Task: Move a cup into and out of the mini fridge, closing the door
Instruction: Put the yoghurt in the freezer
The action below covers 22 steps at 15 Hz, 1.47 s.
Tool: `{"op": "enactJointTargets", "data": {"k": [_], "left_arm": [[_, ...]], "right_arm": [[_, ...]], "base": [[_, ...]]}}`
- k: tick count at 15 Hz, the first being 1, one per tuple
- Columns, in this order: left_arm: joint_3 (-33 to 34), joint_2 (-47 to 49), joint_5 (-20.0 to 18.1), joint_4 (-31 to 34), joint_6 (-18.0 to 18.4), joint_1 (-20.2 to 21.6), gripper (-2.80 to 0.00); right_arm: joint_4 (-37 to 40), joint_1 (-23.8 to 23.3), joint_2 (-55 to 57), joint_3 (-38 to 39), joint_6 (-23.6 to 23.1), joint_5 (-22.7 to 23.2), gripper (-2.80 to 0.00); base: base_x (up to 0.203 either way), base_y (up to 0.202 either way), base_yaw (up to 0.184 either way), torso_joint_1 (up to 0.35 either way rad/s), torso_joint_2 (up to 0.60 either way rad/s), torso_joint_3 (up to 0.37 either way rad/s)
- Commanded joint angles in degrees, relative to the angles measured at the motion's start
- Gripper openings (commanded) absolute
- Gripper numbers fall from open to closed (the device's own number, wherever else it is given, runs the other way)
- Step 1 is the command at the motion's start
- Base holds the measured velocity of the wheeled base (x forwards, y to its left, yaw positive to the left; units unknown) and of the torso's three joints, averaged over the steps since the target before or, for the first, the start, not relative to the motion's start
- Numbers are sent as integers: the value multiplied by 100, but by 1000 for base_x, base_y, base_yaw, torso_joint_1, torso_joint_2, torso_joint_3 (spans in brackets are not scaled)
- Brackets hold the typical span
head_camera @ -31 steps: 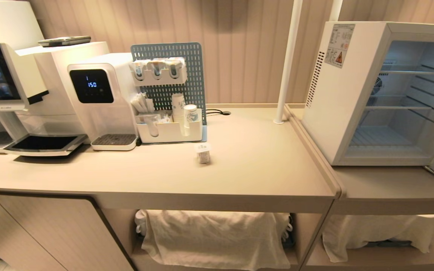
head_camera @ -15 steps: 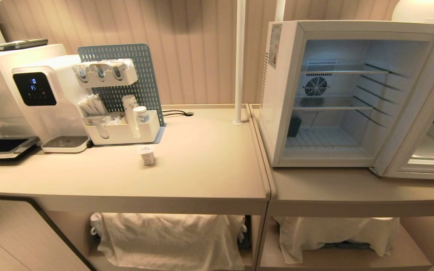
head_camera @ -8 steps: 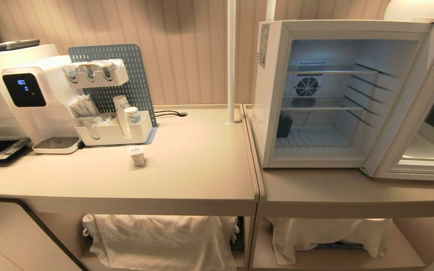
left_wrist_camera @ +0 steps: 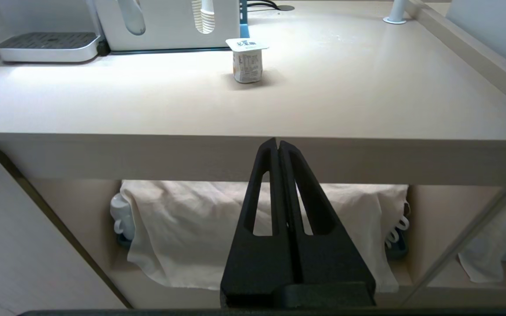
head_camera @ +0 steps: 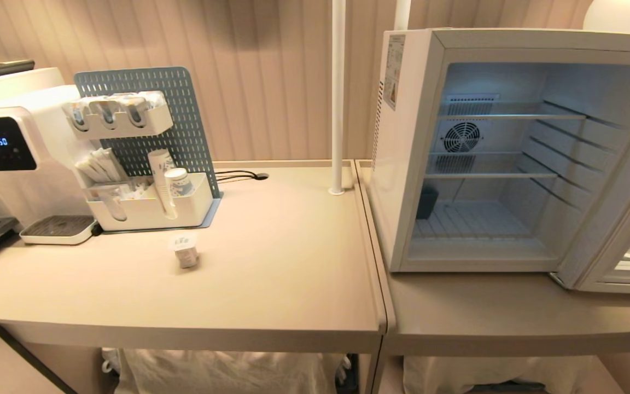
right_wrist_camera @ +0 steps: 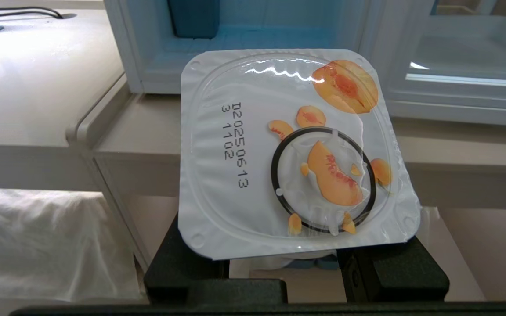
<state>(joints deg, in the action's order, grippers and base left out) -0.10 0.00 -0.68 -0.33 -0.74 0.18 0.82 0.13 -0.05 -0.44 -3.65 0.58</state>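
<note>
Cup (right_wrist_camera: 294, 153), peach yogurt type with foil lid, clamped in right end effector (right_wrist_camera: 294, 259); fills centre of right wrist view, dark fingers (right_wrist_camera: 187, 259) just visible under the lid rim on both sides, partly closed around the body. Not in head view, neither arm seen there. Pointed toward mini fridge (head_camera: 408, 164), right half of head frame, standing on lower right surface (head_camera: 484, 317). Door (head_camera: 621, 241) swung wide open at far right edge, mostly cut off. Inside lit: wire shelves bare, fan at back, small dark object (head_camera: 427, 202) at lower left of interior, unclear what. No cup inside.

Second sealed cup (head_camera: 185, 253) standing upright, lower left of centre in head view, on left surface (head_camera: 293, 273), just in front of white organizer tray (head_camera: 151, 210) with pegboard; also upper centre of left wrist view (left_wrist_camera: 247, 61). Untouched.

Left end effector (left_wrist_camera: 277, 145) fully closed, fingertips pressed together, empty, parked below the surface edge, centre bottom of left wrist view. White cloth (left_wrist_camera: 257, 228) on shelf underneath.

Progress, judged: early. Door open, cup gripped. Left to do: reach in, set cup on a shelf or floor of the mini fridge, release, shut door. Held well short of the opening for now.
</note>
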Motion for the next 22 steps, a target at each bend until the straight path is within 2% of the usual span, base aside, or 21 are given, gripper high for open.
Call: {"op": "enactJointTargets", "data": {"k": [1,5,8,12,15,18,22], "left_arm": [[1,0,-2,-2,-5,-1,-280],[1,0,-2,-2,-14,-1,-280],[1,9,-2,-2,-22,-1,-280],[1,0,-2,-2,-22,-1,-280],[1,1,-2,-2,-22,-1,-280],[1,0,-2,-2,-22,-1,-280],[1,9,-2,-10,-31,-1,-280]], "right_arm": [[-3,4,14,0,-4,3,-280],[225,4,4,-107,5,18,-280],[340,4,587,-1249,99,134,-280],[354,6,3529,-2945,354,499,-280],[-296,19,5749,-3902,437,708,-280],[-969,62,7369,-4864,482,814,-280],[-1268,125,9119,-6222,509,797,-280]], "base": [[91,0,-1,15,12,-2],[0,0,0,0,0,0],[0,0,0,0,0,0],[0,0,0,0,0,0],[0,0,0,0,0,0],[0,0,0,0,0,0],[0,0,0,0,0,0]]}}
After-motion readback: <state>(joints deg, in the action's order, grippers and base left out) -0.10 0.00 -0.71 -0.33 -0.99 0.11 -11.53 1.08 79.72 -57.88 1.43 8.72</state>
